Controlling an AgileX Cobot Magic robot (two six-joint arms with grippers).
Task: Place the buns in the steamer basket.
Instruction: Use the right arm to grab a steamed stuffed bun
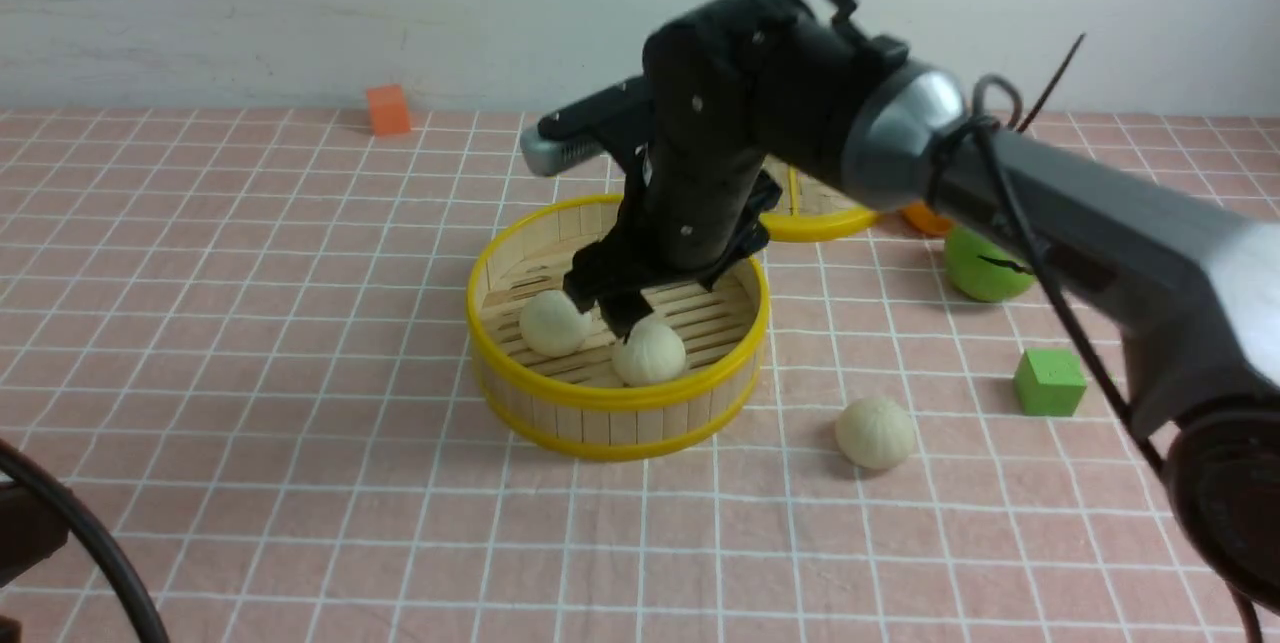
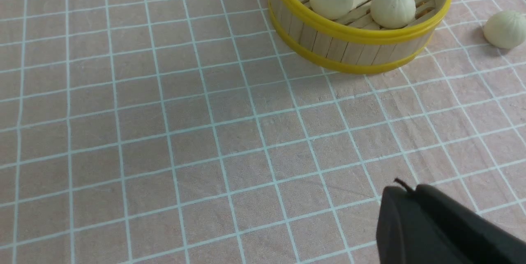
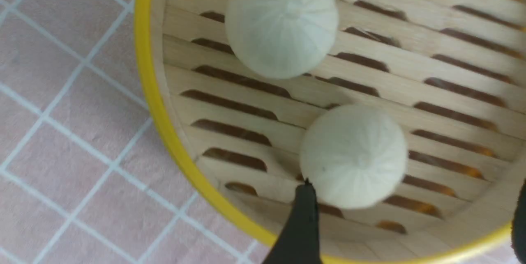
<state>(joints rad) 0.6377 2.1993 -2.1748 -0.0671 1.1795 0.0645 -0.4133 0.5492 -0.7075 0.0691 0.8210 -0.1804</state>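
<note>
Right fingers spread wide over bamboo steamer basket, likely for grasping pleated buns there, third bun outside at basket's four o'clock, left fingers closed.

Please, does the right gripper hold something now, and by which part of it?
No, nothing is held: the right gripper's jaws stand open above two cream-white pleated balls in the round bamboo basket.
</note>
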